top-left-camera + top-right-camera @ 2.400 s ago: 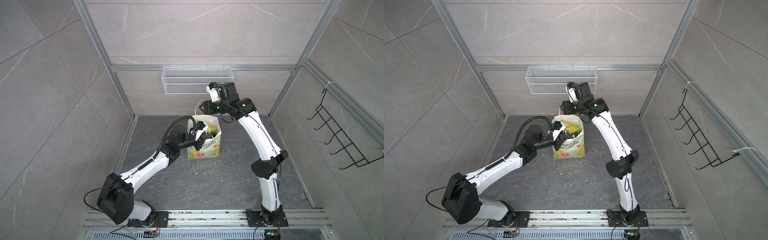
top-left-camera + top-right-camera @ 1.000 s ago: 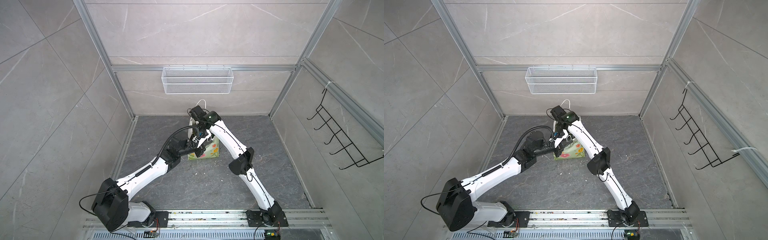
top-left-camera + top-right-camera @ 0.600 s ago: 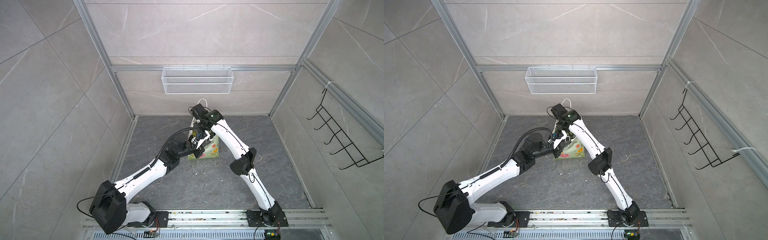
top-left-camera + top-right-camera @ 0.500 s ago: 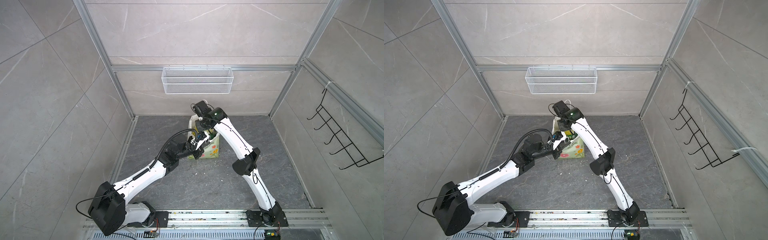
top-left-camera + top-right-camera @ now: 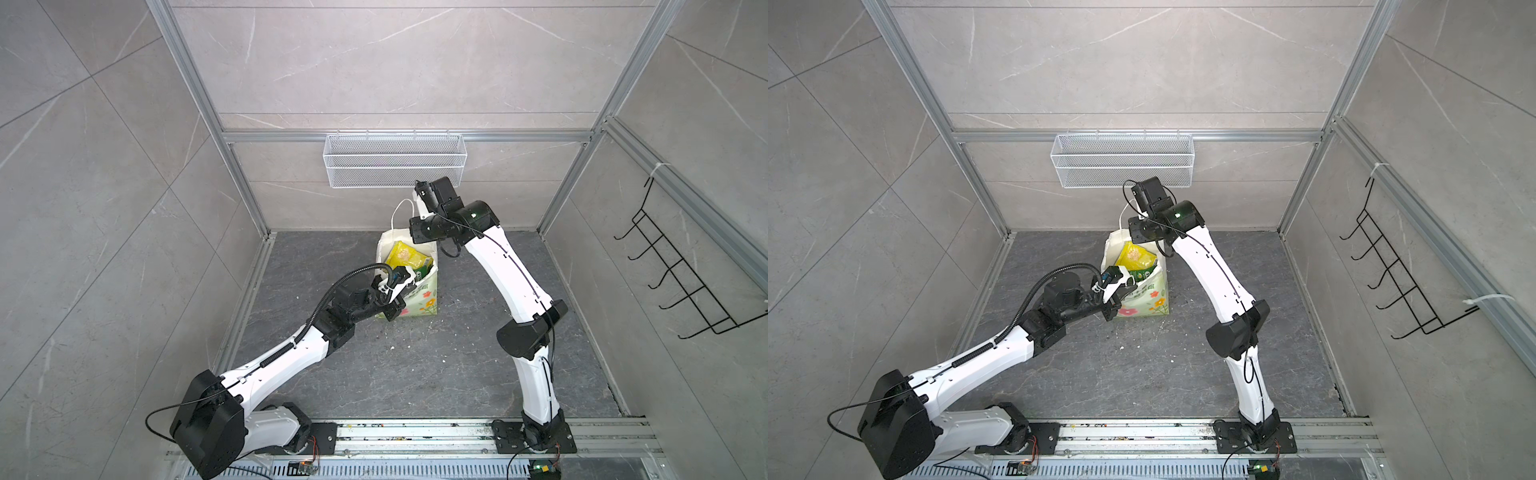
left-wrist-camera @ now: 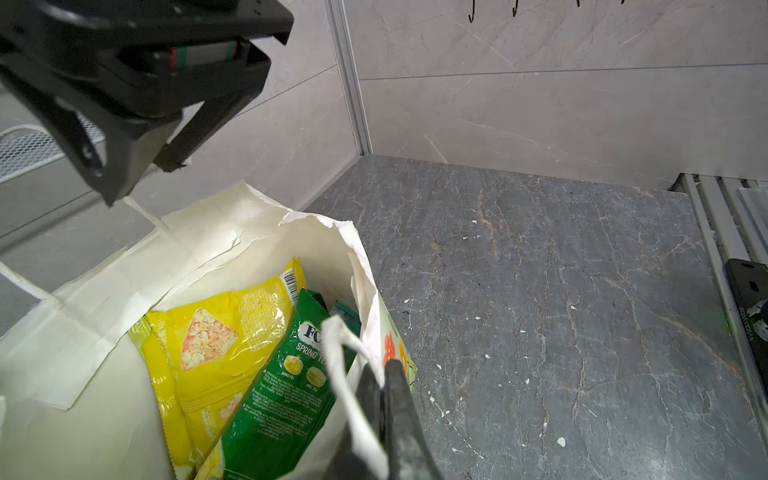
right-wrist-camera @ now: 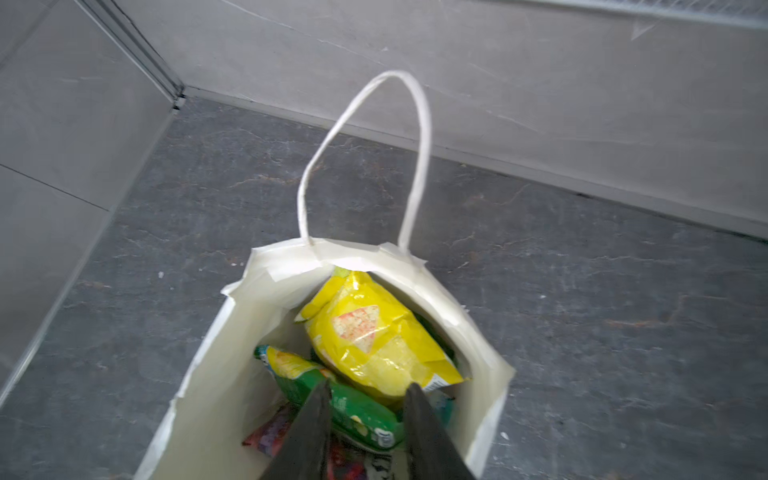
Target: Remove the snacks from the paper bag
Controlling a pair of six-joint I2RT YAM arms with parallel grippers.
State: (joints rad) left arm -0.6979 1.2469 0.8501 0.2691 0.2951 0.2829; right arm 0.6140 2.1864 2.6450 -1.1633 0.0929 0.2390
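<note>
The paper bag [image 5: 424, 300] [image 5: 1145, 297] stands upright on the dark floor, mouth open. Inside lie the snacks: a yellow chip bag [image 7: 374, 336] [image 6: 216, 340] on top, a green FOX'S bag [image 6: 286, 386] [image 7: 353, 409] beside it, and a purple-red packet [image 7: 270, 432] lower down. My left gripper [image 6: 382, 374] [image 5: 400, 286] is shut on the bag's front rim, by the near cord handle [image 6: 334, 357]. Above the mouth hangs my right gripper [image 7: 368, 395] [image 5: 415, 236], open, with nothing between its fingers. Its fingertips frame the green bag from above.
A white wire mesh basket [image 5: 395, 160] hangs on the back wall, just behind the right wrist. The bag's rear handle [image 7: 365, 153] stands up. A black hook rack [image 5: 685, 270] is on the right wall. White crumbs [image 5: 390, 336] dot the floor, and a rail [image 5: 415, 432] runs along the front.
My right gripper was down in the bag a second ago; it has risen out of it and opened, carrying nothing. The bag stands about as tall as before. My left gripper kept its hold.
</note>
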